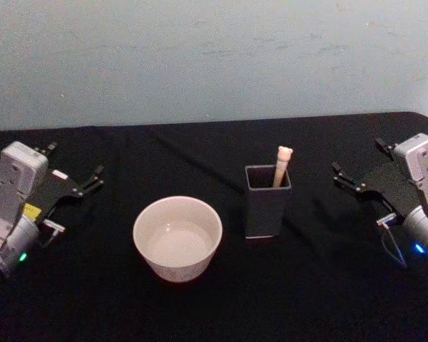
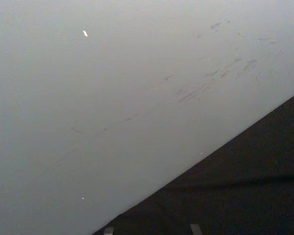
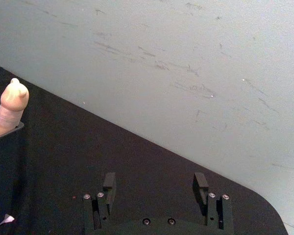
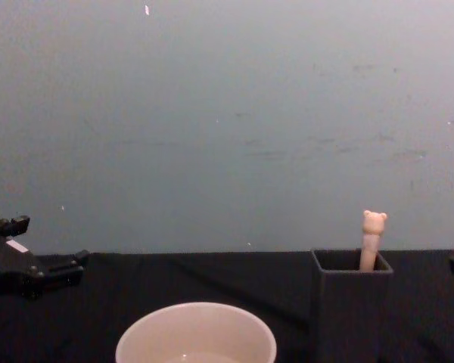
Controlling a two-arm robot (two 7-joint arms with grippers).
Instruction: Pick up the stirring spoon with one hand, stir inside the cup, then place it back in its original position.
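Nearest, the cup (image 1: pixel 177 239) sits on the black table (image 1: pixel 321 285), between the two pincers and closer to the left gripper (image 1: pixel 94 178), whose fingers are spread wide and empty. Slightly farther back, inward of the right gripper (image 1: pixel 340 177), likewise spread and holding nothing, the stirring spoon (image 1: pixel 282 164) stands handle-up in the dark holder (image 1: pixel 266 206), untouched.

The stirring spoon (image 4: pixel 373 240) stands in the dark grey square holder (image 4: pixel 351 302), its bear head poking above the rim. Left of the holder sits the cream-white cup (image 4: pixel 196 308). Farther left is the left gripper (image 4: pixel 47 242), fingers spread.
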